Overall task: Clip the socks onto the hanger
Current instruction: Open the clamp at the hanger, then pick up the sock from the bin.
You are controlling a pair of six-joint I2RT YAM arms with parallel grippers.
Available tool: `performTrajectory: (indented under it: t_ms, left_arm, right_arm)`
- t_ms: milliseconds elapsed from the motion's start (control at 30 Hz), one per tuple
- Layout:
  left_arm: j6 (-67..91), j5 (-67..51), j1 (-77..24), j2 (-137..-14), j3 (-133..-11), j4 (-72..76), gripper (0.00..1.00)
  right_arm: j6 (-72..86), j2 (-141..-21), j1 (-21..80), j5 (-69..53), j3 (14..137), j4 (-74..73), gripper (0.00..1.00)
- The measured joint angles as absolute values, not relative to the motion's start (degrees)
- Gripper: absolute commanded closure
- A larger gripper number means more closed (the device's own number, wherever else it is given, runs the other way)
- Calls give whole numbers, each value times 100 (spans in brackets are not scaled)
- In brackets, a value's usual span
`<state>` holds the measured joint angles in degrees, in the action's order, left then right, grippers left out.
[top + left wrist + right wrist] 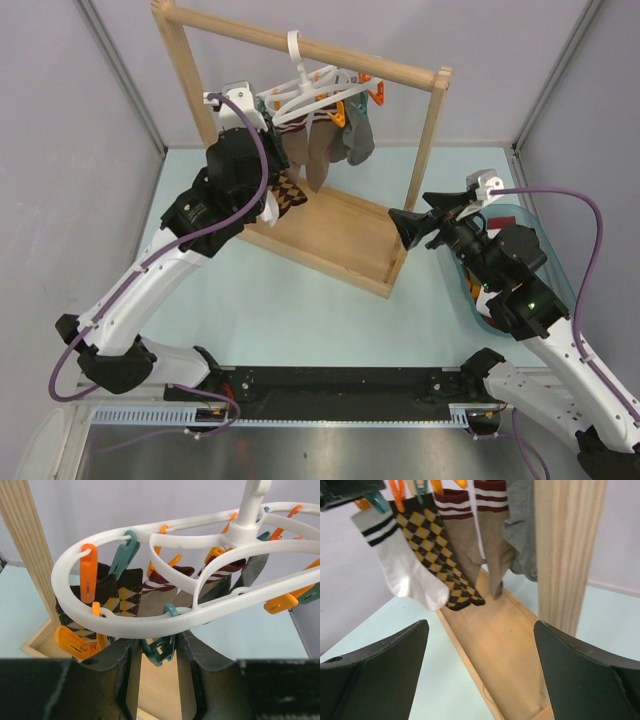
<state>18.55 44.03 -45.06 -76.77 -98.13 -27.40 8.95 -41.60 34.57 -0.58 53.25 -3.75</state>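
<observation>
The white hanger (310, 92) hangs by its hook from the wooden rack's top bar. Several socks (335, 140) hang from its orange and teal clips. The right wrist view shows a white sock with dark stripes (400, 565), a brown argyle sock (437, 560), two tan socks with maroon stripes (465, 535) and a grey sock (522, 525). My left gripper (262, 125) is raised to the hanger's left end. In the left wrist view it (159, 647) is shut on a teal clip (161, 652) under the ring (125, 625). My right gripper (425, 215) is wide open and empty, right of the rack base.
The wooden rack (300, 45) stands on a shallow wooden tray base (340, 240); its right post (567, 555) is close to my right gripper. A clear blue bin (560, 290) lies under my right arm at the table's right side.
</observation>
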Motion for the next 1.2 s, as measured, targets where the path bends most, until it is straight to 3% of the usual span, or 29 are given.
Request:
performTrajectory:
  t_ms: [300, 600, 833, 1200]
  left_arm:
    - [1389, 3966, -4346, -7592, -9813, -2722, 100]
    - [1236, 3422, -4084, -7592, -9802, -2825, 100]
    - [1188, 2958, -3944, -7592, -9802, -2950, 100]
    - [1144, 2386, -3885, -7592, -9813, -3142, 100]
  right_arm:
    - [1002, -3844, 3107, 1081, 5325, -1494, 9]
    - [1439, -4652, 1441, 1669, 5328, -2633, 11]
    - [1754, -6012, -290, 1247, 5328, -2816, 22]
    - [1592, -8237, -1575, 502, 5328, -1785, 50]
